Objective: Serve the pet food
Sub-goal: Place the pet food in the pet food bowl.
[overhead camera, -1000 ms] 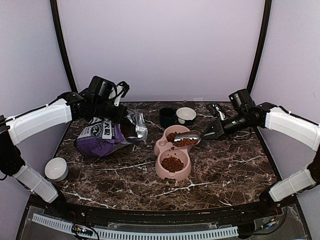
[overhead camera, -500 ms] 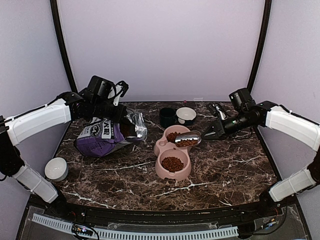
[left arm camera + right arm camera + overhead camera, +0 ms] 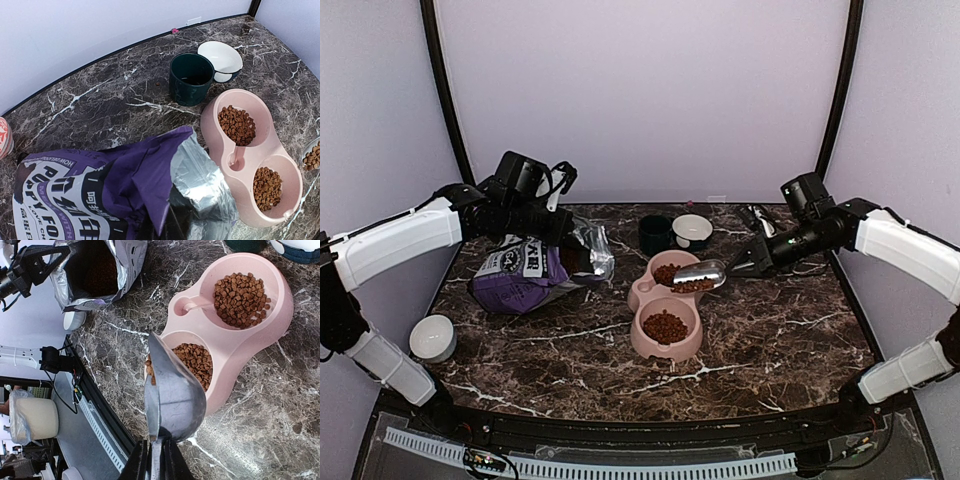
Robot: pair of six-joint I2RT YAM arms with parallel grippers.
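The pet food is light, loose kibble that spills easily, so we lift it by scoop, never pinched. It lies in both wells of the pink bowl, at the right of the left wrist view. The right pincer clamps the scoop's handle. The left pincer is closed on the rim of the bag, printed, it seems, "PUPPY FOOD".

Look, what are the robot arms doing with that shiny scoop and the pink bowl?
The right gripper holds a metal scoop tipped on its side over the pink double bowl. Both cups of the bowl already hold pet food, and a few pellets show in the scoop. The left gripper is pinching the open top of the purple bag, which lies on the table.
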